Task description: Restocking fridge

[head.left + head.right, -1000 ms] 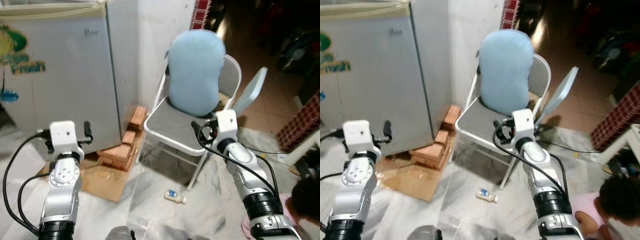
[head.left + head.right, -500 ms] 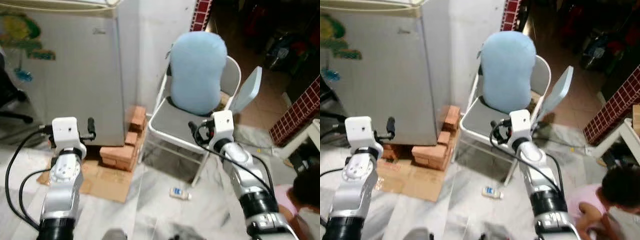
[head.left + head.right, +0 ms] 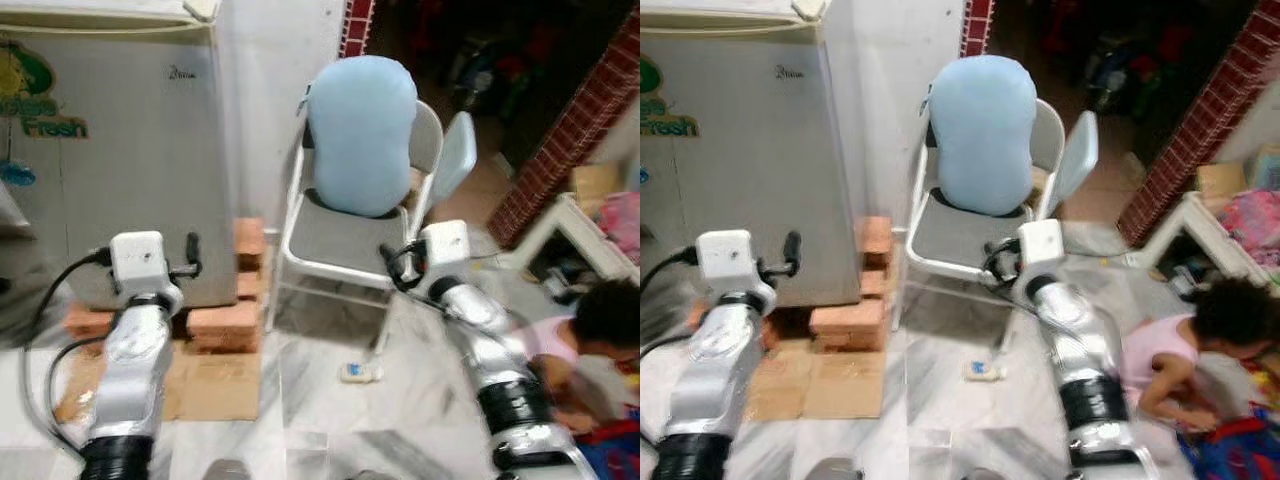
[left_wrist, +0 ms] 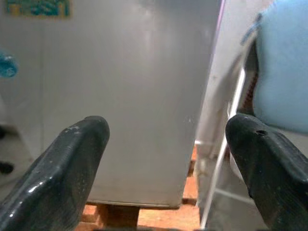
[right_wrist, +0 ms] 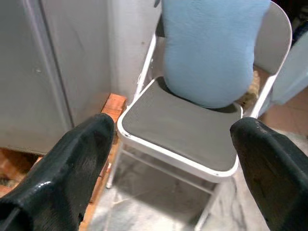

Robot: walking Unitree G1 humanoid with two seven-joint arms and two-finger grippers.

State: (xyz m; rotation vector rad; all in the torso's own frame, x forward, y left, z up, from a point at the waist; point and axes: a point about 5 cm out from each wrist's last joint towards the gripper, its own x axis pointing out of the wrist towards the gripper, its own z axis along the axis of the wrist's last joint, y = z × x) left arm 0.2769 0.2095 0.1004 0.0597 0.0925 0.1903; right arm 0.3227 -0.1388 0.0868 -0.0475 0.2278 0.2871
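Both hands are empty with fingers spread apart: the left hand [image 4: 163,178] is facing the closed fridge [image 3: 110,150] at the upper left of the frame, the right hand [image 5: 178,178] the chair [image 3: 345,245] at centre. A small bottle [image 3: 360,373] is lying on the floor, lower centre; to pick it up well, I think the robot should first stop and bend down.

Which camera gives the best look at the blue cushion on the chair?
The left eye view: the whole cushion stands upright against the chair back, sharp and unblocked. The right eye view shows much the same. The right wrist view cuts off its top; the left wrist view catches just an edge beside the fridge.
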